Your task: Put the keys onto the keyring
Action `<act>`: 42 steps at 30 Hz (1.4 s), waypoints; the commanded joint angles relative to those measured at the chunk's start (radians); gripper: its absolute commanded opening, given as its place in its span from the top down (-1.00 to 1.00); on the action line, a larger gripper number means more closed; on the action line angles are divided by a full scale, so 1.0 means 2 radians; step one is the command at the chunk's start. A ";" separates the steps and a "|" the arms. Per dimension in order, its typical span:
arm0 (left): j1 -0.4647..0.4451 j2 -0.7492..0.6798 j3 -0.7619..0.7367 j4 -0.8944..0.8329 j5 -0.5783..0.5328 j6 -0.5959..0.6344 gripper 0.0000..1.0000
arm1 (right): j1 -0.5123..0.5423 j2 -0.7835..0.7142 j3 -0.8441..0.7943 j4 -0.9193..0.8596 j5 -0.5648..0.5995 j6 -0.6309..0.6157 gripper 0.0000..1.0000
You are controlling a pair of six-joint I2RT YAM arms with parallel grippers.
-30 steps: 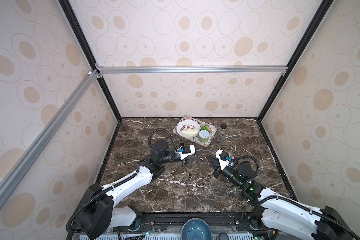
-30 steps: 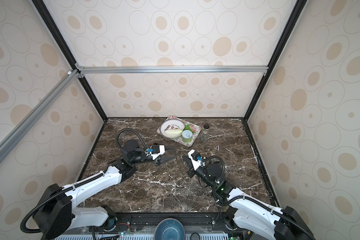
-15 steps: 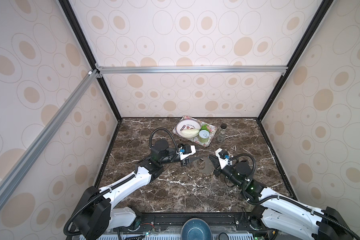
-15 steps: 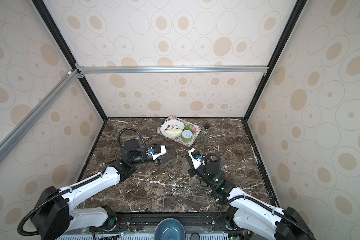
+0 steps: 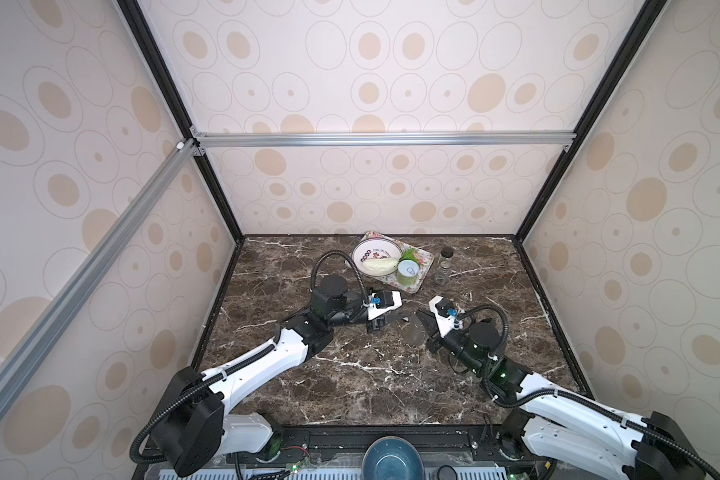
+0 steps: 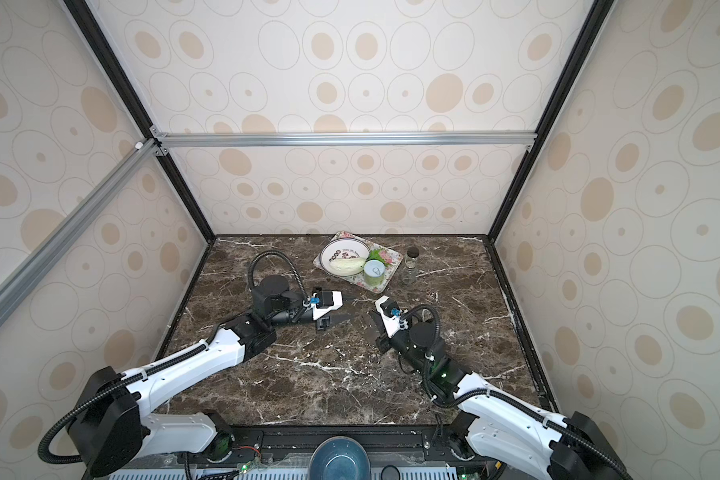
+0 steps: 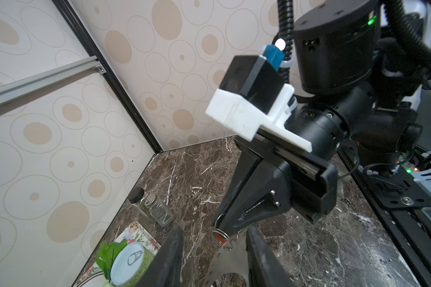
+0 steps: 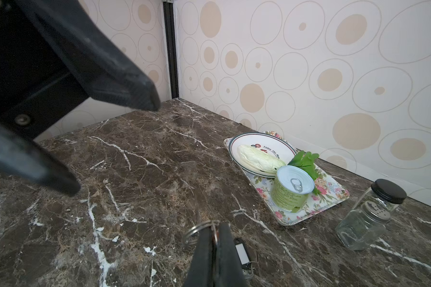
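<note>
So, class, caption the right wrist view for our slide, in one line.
Right gripper shut on a small wire ring, black-tagged key beside it, tray beyond.

We see a table [image 8: 159, 174] of dark brown marble look, polished, with white veins. The keyring [image 7: 224, 263] is flat grey metal with a dull shine. The black key tag [image 8: 241, 252] looks like glossy plastic with a white paper label. The gripper fingers [image 8: 120, 82] are matt black, slightly rough. The can [image 8: 292, 190] has a shiny metal lid, the shaker [image 8: 366, 218] is clear glass, and the plate [image 8: 237, 143] is glazed ceramic
</note>
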 commanded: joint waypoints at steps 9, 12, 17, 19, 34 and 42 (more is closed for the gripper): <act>-0.020 0.012 0.037 -0.042 -0.012 0.046 0.18 | 0.000 -0.005 0.009 0.018 -0.014 -0.009 1.00; -0.022 0.020 0.045 -0.064 -0.019 0.049 0.18 | 0.000 -0.007 0.009 0.017 -0.018 -0.010 1.00; -0.025 0.049 0.072 -0.098 -0.027 0.058 0.20 | 0.000 -0.013 0.010 0.015 -0.016 -0.012 1.00; -0.028 0.061 0.082 -0.107 -0.041 0.059 0.22 | 0.000 -0.015 0.009 0.018 -0.015 -0.010 1.00; -0.031 0.094 0.111 -0.125 -0.095 0.063 0.68 | 0.000 -0.012 0.009 0.021 -0.018 -0.010 1.00; -0.031 0.078 0.086 -0.088 -0.100 0.066 1.00 | 0.000 -0.017 0.007 0.021 -0.023 -0.005 1.00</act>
